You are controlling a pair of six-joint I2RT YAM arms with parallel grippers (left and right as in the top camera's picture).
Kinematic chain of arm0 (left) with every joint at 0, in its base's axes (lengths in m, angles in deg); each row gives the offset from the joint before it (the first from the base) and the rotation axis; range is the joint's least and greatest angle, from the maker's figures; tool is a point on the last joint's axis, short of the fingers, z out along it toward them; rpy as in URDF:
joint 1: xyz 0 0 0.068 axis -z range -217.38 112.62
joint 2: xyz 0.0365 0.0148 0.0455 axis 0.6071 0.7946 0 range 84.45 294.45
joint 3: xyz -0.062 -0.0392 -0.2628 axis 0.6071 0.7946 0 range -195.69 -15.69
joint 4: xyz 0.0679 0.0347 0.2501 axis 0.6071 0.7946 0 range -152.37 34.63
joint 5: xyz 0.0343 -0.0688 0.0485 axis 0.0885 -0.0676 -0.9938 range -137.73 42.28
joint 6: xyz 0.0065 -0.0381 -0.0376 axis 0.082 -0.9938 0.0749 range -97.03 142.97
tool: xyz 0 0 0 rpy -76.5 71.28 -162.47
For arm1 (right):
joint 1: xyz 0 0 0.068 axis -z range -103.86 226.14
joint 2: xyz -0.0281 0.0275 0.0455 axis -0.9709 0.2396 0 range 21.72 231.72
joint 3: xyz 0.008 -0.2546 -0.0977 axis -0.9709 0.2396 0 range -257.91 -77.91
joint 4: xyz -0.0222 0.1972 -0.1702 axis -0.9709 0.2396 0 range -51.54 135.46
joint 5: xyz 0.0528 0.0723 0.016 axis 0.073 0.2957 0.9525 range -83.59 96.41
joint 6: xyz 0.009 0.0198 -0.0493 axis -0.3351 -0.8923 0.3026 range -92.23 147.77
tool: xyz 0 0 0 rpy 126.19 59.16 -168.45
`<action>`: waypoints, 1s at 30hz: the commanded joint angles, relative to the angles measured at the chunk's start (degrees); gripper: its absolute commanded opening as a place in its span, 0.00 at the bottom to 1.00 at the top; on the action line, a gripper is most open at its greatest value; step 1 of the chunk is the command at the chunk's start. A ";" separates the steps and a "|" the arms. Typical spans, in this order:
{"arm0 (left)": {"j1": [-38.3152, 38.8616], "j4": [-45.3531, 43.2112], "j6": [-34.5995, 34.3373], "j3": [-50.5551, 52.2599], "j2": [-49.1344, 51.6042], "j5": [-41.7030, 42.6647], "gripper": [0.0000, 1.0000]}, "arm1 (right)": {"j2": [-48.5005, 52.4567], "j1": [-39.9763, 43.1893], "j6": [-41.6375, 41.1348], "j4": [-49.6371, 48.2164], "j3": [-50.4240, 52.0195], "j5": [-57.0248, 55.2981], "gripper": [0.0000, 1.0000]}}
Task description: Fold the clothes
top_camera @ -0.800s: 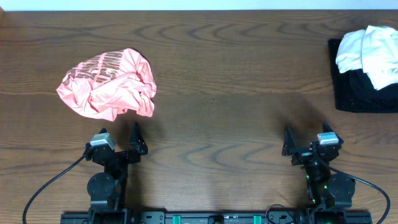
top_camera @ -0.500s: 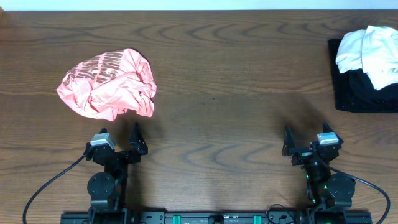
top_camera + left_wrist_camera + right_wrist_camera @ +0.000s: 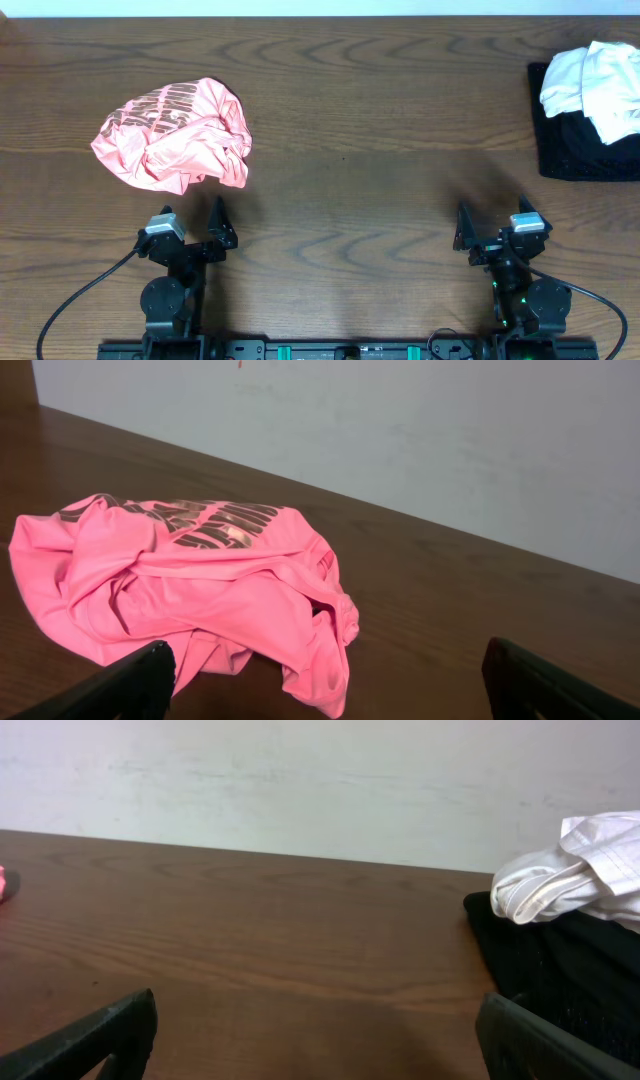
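Note:
The clothes are one crumpled salmon-pink shirt (image 3: pixel 174 136) with brownish print on its upper face, bunched on the left of the wooden table; it also fills the left half of the left wrist view (image 3: pixel 190 585). My left gripper (image 3: pixel 192 222) sits just in front of the shirt, open and apart from it; its fingers frame the shirt's near hem (image 3: pixel 325 675). My right gripper (image 3: pixel 491 222) stands open near the front right, nothing between its fingers (image 3: pixel 318 1030).
A black textured mat (image 3: pixel 575 150) lies at the far right edge, with white garments (image 3: pixel 594 82) heaped on it; both show at the right of the right wrist view (image 3: pixel 570 870). Bare wood lies between the two arms. A pale wall stands behind the table.

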 commanded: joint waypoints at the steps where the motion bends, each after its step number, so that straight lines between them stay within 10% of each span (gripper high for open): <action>1: -0.39 2.34 0.92 0.94 0.11 -0.52 0.98 | -0.31 0.39 -0.63 0.20 0.17 -0.50 0.99; 30: -0.42 2.36 -1.11 0.94 0.15 -0.48 0.98 | -0.31 0.39 -0.61 -1.29 0.17 -2.69 0.99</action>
